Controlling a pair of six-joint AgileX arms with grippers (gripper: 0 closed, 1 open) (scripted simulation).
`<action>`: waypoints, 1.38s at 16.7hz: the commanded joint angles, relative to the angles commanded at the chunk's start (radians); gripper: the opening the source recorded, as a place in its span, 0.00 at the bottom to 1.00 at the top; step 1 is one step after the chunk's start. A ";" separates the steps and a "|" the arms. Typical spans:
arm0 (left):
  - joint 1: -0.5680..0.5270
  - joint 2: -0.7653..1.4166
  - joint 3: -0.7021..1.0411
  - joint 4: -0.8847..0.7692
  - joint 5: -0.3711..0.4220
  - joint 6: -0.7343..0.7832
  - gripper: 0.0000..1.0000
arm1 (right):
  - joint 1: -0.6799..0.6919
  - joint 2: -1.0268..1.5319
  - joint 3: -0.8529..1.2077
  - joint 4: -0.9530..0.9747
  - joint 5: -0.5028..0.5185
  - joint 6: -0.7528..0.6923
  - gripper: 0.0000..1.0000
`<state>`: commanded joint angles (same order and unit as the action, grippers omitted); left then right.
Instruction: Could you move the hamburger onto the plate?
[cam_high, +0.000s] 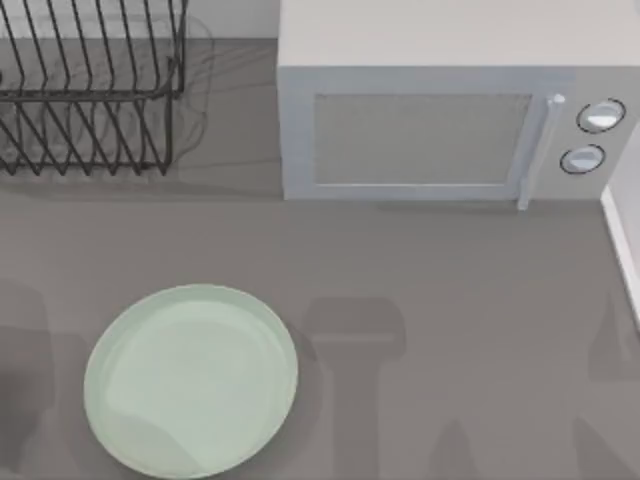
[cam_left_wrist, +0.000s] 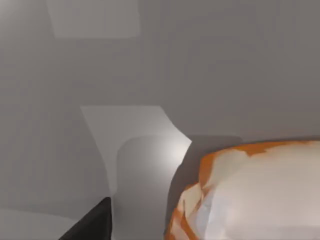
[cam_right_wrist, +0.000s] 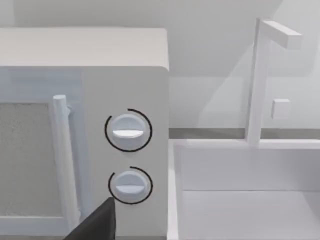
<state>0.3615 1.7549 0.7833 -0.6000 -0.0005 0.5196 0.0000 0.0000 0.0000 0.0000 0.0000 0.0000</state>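
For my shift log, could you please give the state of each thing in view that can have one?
plate: flat on the table, nothing on it.
hamburger: close to the left wrist camera, not on the plate.
microwave: door closed.
dish rack: upright, nothing in it.

The top view looks straight down on the table (cam_high: 470, 280), taking in the plate (cam_high: 190, 380), dish rack (cam_high: 90, 90) and microwave (cam_high: 440, 130). The left wrist view sits very close over the hamburger (cam_left_wrist: 255, 195). The right wrist view faces the microwave's dials (cam_right_wrist: 128, 131) from near, a part shared with the top view.
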 joint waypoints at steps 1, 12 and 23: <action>0.002 -0.068 0.031 -0.069 0.017 0.003 0.00 | 0.000 0.000 0.000 0.000 0.000 0.000 1.00; -0.001 -0.212 0.267 -0.471 0.017 -0.001 0.00 | 0.000 0.000 0.000 0.000 0.000 0.000 1.00; -0.156 -0.184 0.320 -0.496 0.023 0.101 0.00 | 0.000 0.000 0.000 0.000 0.000 0.000 1.00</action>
<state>0.2055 1.5711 1.1031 -1.0957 0.0221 0.6207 0.0000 0.0000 0.0000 0.0000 0.0000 0.0000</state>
